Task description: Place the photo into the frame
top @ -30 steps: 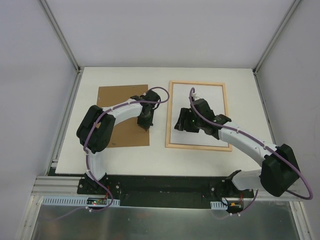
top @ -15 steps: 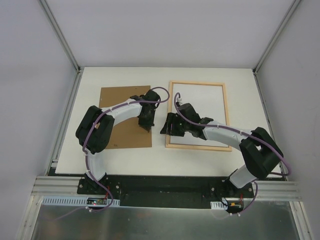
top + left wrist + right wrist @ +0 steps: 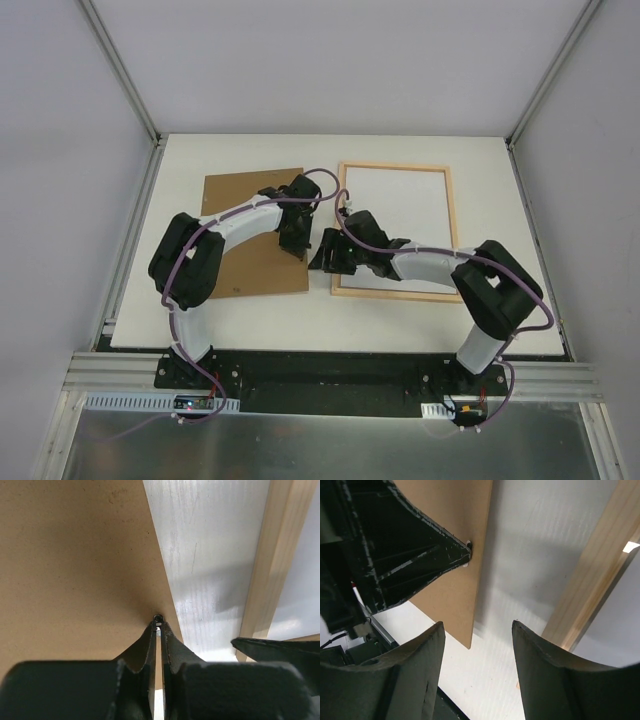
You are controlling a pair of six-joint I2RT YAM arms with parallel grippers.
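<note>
The light wood frame [image 3: 394, 168] lies flat at the right, its inside plain white [image 3: 400, 215]; no cliff picture shows, so I cannot tell if that white is the photo's reverse. The brown backing board [image 3: 245, 240] lies to its left. My left gripper [image 3: 298, 250] is shut on a small metal tab at the board's right edge [image 3: 158, 621]; that edge looks slightly raised. My right gripper [image 3: 322, 255] is open and empty over the bare strip between board [image 3: 455, 590] and frame [image 3: 592, 590]. The frame's left rail also shows in the left wrist view [image 3: 272, 565].
The white table [image 3: 250, 310] is walled by grey panels with metal rails at the left and right edges. Both arms' links arch over the board and the frame's lower left. My right fingertip [image 3: 280, 647] sits close beside the left gripper.
The board has slid right toward the frame and turned slightly, held by my left gripper. My right gripper has moved left from over the frame to the gap beside the board.
</note>
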